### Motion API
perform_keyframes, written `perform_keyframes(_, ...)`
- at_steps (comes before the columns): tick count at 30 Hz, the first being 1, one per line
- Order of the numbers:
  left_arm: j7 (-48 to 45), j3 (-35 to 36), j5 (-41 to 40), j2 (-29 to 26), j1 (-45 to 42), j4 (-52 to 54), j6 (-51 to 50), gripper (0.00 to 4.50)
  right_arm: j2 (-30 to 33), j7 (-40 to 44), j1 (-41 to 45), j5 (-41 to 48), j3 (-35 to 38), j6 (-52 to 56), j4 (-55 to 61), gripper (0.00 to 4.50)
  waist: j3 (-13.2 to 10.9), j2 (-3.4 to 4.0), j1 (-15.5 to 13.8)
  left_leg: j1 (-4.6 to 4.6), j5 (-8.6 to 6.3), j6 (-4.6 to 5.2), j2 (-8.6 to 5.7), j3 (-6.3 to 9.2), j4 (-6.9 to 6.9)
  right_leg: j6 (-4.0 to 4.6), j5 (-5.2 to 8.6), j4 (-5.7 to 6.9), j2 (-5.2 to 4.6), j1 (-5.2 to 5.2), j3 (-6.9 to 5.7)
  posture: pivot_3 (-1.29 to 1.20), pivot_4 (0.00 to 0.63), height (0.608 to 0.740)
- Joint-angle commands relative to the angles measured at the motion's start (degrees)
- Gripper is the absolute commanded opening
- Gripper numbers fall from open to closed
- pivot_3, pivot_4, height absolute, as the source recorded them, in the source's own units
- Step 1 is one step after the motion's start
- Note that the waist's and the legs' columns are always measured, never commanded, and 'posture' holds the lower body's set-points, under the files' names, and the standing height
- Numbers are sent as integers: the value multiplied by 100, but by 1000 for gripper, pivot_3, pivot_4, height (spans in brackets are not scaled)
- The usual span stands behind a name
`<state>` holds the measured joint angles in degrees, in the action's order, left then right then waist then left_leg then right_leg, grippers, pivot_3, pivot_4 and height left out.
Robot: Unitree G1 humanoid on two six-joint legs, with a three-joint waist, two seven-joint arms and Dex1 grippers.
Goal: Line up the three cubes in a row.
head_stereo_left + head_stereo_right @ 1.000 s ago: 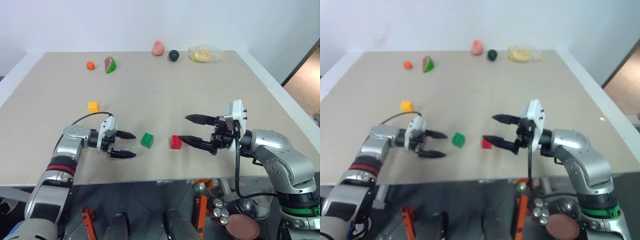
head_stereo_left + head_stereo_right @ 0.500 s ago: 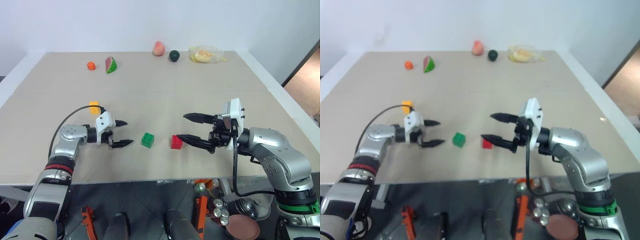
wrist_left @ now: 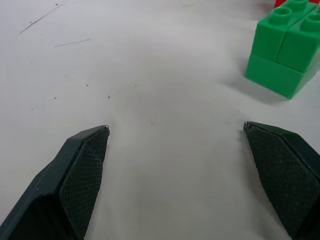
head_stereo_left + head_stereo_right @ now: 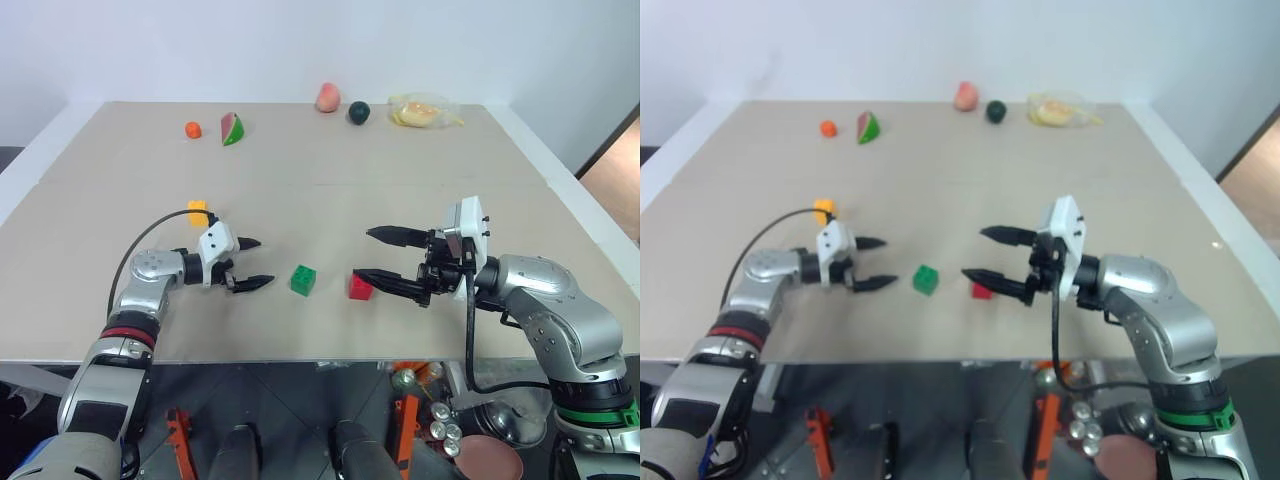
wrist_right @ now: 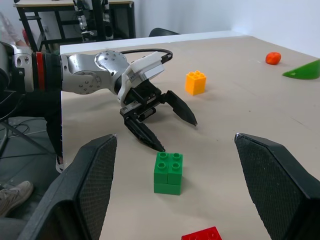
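Left claw [image 4: 253, 263] open beside green cube [image 4: 303, 280], right claw [image 4: 370, 255] open by red cube [image 4: 360, 288], both studs-up

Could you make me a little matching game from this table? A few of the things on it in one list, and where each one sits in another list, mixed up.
Things:
1. green cube
2. red cube
3. yellow cube
4. watermelon-slice toy

Places:
A. far side of the table, next to the small orange fruit
B. just beyond the left arm, apart from the other two cubes
C. by the lower finger of the open right gripper
D. on the bare table between the two open grippers, nearer the left gripper

Pairs: 1-D, 2-C, 3-B, 4-A
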<state>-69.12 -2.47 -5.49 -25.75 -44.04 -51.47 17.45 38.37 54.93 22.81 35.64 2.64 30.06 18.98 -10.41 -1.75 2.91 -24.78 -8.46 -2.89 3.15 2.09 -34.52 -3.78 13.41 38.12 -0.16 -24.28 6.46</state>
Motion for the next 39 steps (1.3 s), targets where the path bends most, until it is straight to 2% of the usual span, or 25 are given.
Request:
perform_keyframes(1, 67, 140, -77, -97, -202, -81, -34, 4485, 49, 19, 35, 35, 125, -70, 122, 3888, 0, 0, -15, 0, 0, 0, 0, 0, 1, 0, 0, 0, 1, -1, 0, 0, 150, 740)
perform_keyframes(5, 78, 847, -999, -126, -288, 416, -1070, 4485, 39, -12, 23, 66, 146, -48, 151, 3888, -2, -3, -2, -2, 0, 0, 3, 0, 2, 0, 0, 1, 2, -6, 0, 0, 150, 740)
perform_keyframes(7, 121, 1115, -1410, -176, -161, 992, -1613, 4485, 2, -34, 72, 43, 138, -85, 93, 3888, -2, -4, -8, -5, 0, 0, 6, 1, 2, 0, -2, 1, 3, -9, -3, 0, 150, 740)
perform_keyframes(11, 676, 1457, -1777, -247, 216, 2117, -2309, 4485, -259, -373, 371, -227, 58, -258, -238, 3888, -2, -4, 17, -7, 0, 0, 6, 2, 1, -12, -7, 1, 3, -9, -4, 0, 150, 740)
perform_keyframes(14, 1384, 1567, -1698, -287, 493, 2758, -2615, 4485, -511, -720, 659, -613, -85, -429, -580, 3888, -2, -3, 19, 2, 0, 0, 8, 2, 3, -27, -18, 2, 3, -5, -4, 0, 150, 740)
perform_keyframes(19, 3129, 1744, -1261, -259, 974, 3615, -3176, 4485, -984, -1423, 1180, -1276, -297, -601, -1213, 3888, -3, -4, 30, 3, 1, -1, 8, 2, 1, -27, -24, 2, 3, -3, -5, 0, 150, 740)
perform_keyframes(25, 5008, 2039, -1049, -32, 1219, 4318, -4246, 4485, -1226, -1443, 1320, -1351, -379, -615, -1180, 3888, -2, -4, -12, -3, 1, -3, 7, 2, 2, -36, -22, 1, 3, -5, -3, 0, 150, 740)
perform_keyframes(33, 5238, 1681, -944, 72, 1320, 4416, -4645, 4485, -1282, -1311, 1380, -1363, -447, -690, -1193, 3888, -2, -4, -14, -2, 1, -4, 6, 2, 1, -33, -25, 0, 3, -5, -4, 0, 150, 740)
perform_keyframes(39, 5424, 1563, -889, 257, 1067, 3920, -4675, 4485, -1237, -1239, 1232, -1249, -397, -616, -931, 3888, -3, -4, -15, 0, 2, -5, 6, 2, 2, -32, -26, 0, 3, -5, -4, 0, 150, 740)
